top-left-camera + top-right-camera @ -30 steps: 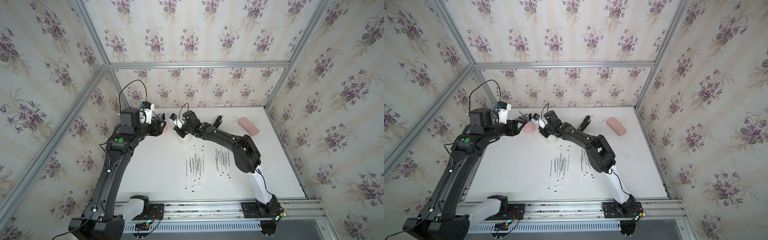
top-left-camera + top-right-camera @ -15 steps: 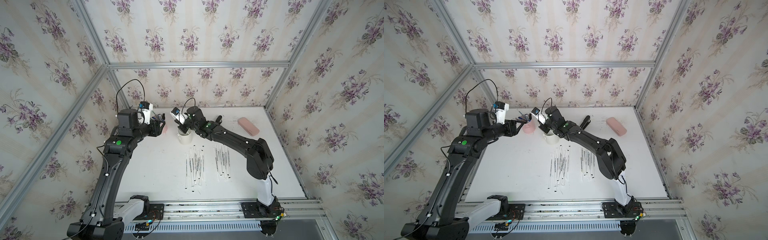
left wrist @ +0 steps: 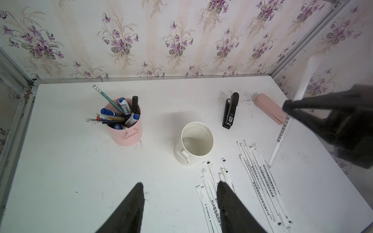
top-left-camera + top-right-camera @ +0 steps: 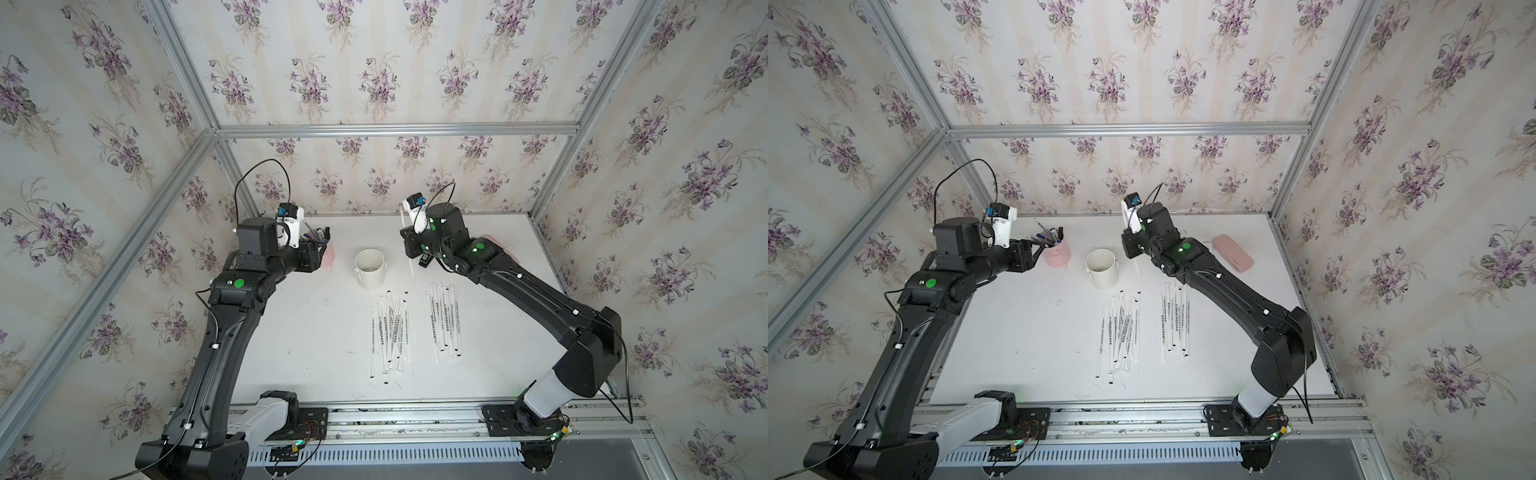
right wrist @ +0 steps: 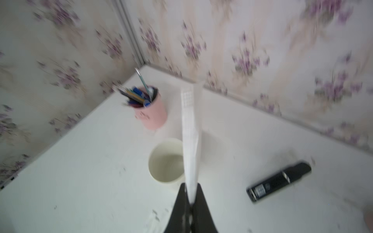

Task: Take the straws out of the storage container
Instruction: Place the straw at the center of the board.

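The white storage container [image 4: 369, 268] [image 3: 196, 141] stands upright at mid-table, and no straw shows inside it. Several wrapped straws [image 4: 390, 332] lie in two groups in front of it, the other group [image 4: 444, 320] more to the right. My right gripper [image 5: 190, 189] [image 3: 286, 107] hangs to the right of the container, shut on one straw [image 5: 189, 131] [image 3: 281, 137] that stands nearly upright, its lower end well above the table. Left of the container, by the pink pen cup, my left gripper [image 3: 179, 184] [image 4: 1038, 249] is open and holds nothing.
A pink pen cup [image 3: 129, 135] full of pens and pencils stands left of the container. A black stapler [image 3: 231, 111] lies behind and to the right of it. A pink case [image 3: 269, 109] rests near the back right edge. The walls enclose three sides.
My right gripper has moved from over the container to its right, carrying one straw clear of it. The left arm has barely moved.
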Robot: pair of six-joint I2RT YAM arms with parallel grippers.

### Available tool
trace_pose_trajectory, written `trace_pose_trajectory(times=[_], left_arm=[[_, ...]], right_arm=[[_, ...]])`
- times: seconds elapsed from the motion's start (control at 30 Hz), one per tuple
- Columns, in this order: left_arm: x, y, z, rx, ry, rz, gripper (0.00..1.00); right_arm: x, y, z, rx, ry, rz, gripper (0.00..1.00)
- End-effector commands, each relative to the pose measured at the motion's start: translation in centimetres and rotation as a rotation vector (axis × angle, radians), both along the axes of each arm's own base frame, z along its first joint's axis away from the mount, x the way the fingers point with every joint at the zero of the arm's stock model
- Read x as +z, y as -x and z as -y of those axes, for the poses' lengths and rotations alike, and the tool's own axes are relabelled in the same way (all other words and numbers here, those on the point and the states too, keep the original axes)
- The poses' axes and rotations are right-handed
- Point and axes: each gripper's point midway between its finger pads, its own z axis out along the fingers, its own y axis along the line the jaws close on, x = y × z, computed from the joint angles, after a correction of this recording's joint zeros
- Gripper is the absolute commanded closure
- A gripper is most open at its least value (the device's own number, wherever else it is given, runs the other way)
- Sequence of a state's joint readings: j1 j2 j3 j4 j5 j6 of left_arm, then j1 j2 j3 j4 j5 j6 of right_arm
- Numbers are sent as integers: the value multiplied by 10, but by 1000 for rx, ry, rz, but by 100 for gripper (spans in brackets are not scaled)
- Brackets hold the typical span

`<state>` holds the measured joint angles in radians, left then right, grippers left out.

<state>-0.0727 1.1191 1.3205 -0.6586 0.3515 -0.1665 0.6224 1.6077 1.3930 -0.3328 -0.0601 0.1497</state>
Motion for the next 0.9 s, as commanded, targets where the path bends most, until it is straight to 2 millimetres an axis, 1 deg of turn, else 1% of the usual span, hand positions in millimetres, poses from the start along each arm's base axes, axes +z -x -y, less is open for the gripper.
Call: trace_pose_trajectory(times=[0.0,0.07,0.13,0.23,0.3,0.37,0.5,0.67,0.77,0.87], left_arm=[[2,-2,6,-31,17,2,42],[0,-3,6,-32,16,-6,42],[-1,-3,7,-33,18,-10,42],[-3,-4,6,-33,17,-18,42],[-4,-4,7,-35,14,-25,41],[-5,-5,6,-34,13,-26,41],[-4,-4,7,-38,10,-27,41],[-4,-3,7,-40,9,-27,41],[-4,-3,7,-40,8,-27,41],[-6,-5,6,-35,9,-35,41]], right_arm=[[-69,40,28,-36,-129,-386,100],[-97,47,44,-71,-129,-471,100],[-119,53,54,-90,-90,-534,100],[-146,56,66,-116,-33,-604,100],[-160,58,73,-127,-4,-637,100],[-168,58,79,-144,25,-645,99],[-177,60,87,-170,54,-657,96],[-189,67,92,-183,76,-687,84],[-189,68,97,-199,90,-678,81],[-184,67,100,-208,100,-663,78]])
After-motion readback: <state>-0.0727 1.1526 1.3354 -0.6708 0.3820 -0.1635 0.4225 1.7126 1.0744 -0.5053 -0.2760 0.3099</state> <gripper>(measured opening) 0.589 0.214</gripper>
